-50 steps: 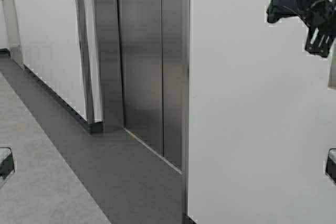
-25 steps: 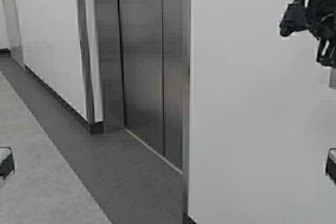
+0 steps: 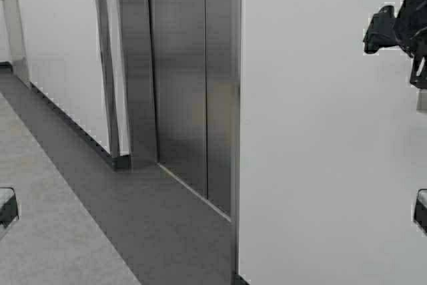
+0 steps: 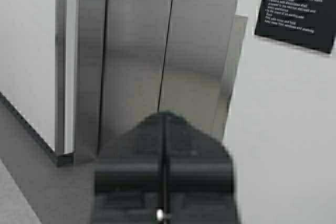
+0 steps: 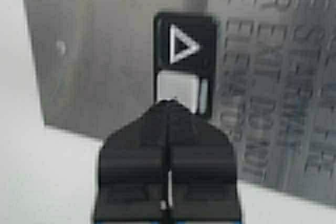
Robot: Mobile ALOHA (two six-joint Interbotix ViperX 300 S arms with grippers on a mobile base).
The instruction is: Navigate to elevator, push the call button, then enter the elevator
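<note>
The right gripper (image 5: 168, 103) is seen with jaws together, its tip at the call button (image 5: 184, 64); that is shown only in the right wrist view. In the high view, the shut elevator (image 3: 180, 78) is seen at upper middle. The left gripper (image 4: 164, 116) is pointed at it, jaws together.

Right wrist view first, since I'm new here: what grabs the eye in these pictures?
The shut right end effector points at the call button, a dark square with a white triangle on a grey plate. In the high view, the closed steel elevator stands left of a white wall.

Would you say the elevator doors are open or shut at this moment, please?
Shut. The elevator doors meet at a thin dark seam with no gap and no cabin interior visible; the left wrist view shows the same closed seam.
</note>
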